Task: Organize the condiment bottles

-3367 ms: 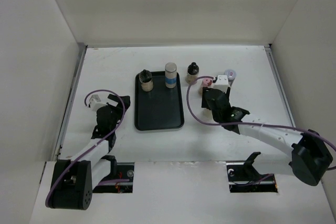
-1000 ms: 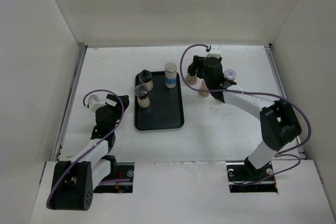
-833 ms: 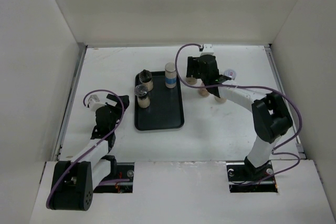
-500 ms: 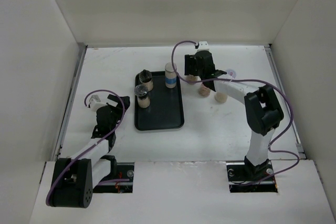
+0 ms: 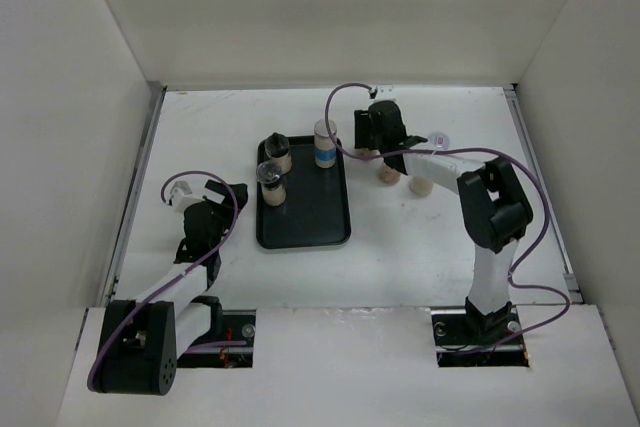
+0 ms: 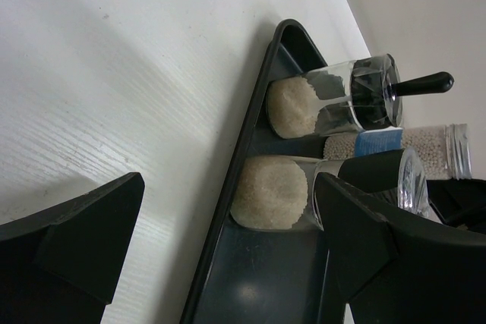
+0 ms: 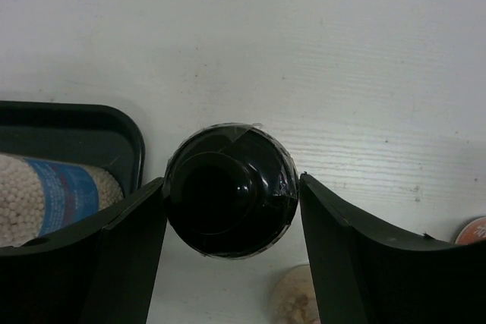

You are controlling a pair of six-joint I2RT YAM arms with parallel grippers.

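The left gripper [image 6: 228, 187] hangs low over the white, faintly wood-grained table [image 5: 200, 127] near its left edge. Its dark, wedge-shaped fingers [image 6: 83, 240] are spread wide with nothing between them.

Just to the right lies a flat black tray [image 5: 305, 222] of glossy plastic, with rounded corners and a raised rim. Three bottles stand at its far end. The knob-capped bottle [image 5: 278, 152] is in the far left corner, a clear cylinder of pale powder under a black top. The dome-capped bottle [image 5: 270, 179] is just in front of it and holds the same tan fill. The taller blue-banded bottle [image 5: 324, 143] stands in the far right corner, packed with small pale beads.

Just off that corner, on the table, stands the black-capped bottle [image 7: 228, 195]. The right gripper [image 7: 230, 184] is over it, and its open jaws straddle the shiny round cap with only slight gaps showing. The cap hides the body below.

Further right are two tan bottles [image 5: 388, 175] [image 5: 420, 185] that stand upright, with caps hidden by the right arm. A lilac cap [image 5: 440, 139] peeks out from behind the right arm, and whatever is under it is hidden.
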